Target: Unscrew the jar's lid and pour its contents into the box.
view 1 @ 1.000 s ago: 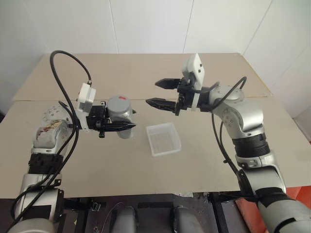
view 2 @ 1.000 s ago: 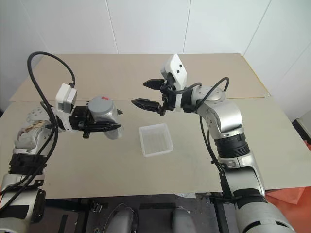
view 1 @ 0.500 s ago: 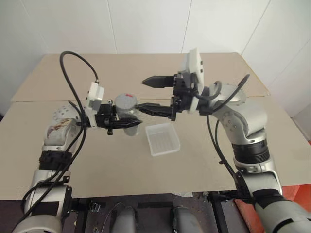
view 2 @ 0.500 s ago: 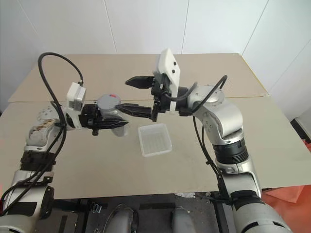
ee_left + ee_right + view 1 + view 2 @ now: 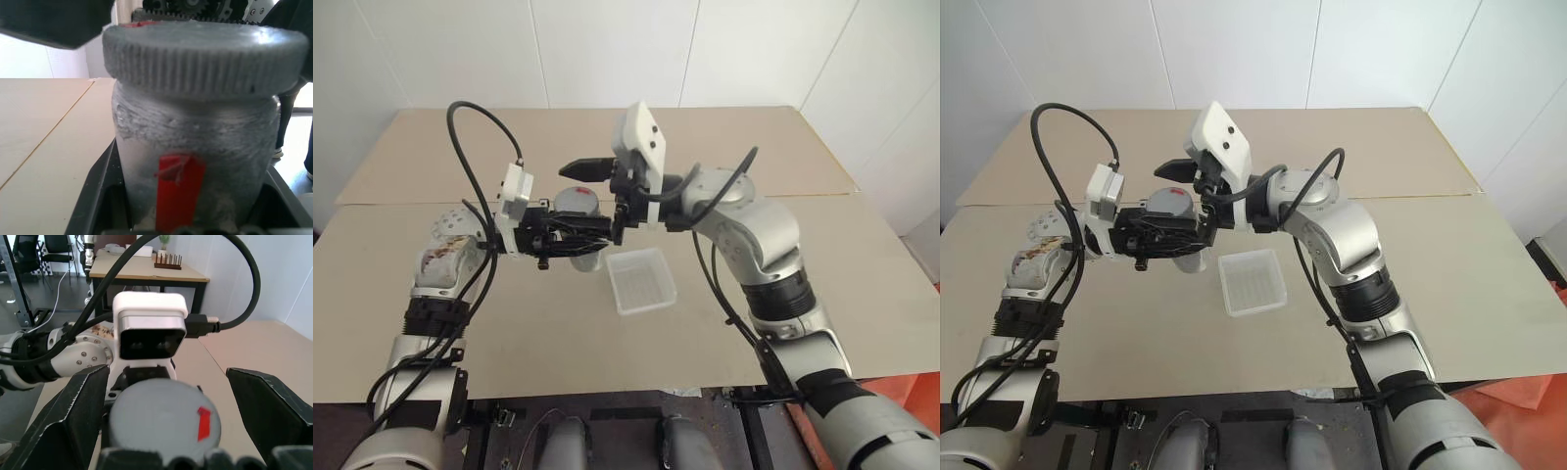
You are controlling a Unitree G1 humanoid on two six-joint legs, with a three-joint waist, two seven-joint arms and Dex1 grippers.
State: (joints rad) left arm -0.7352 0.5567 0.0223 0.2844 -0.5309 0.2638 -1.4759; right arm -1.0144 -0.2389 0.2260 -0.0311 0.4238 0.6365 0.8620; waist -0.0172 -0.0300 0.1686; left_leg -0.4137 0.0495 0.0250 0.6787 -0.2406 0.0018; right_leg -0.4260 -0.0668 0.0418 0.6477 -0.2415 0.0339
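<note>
The jar (image 5: 195,147), its lid (image 5: 164,413) still on, is held upright above the table (image 5: 509,323), clamped in the left gripper (image 5: 1170,235). The right gripper (image 5: 166,396) straddles the lid with fingers spread wide, not touching it. The box (image 5: 641,280) sits on the table just beside and below.

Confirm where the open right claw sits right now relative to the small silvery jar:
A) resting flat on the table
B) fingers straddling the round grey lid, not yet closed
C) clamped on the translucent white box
B: in the right wrist view the right claw has its black fingers spread on either side of the round grey lid, with gaps showing.
</note>
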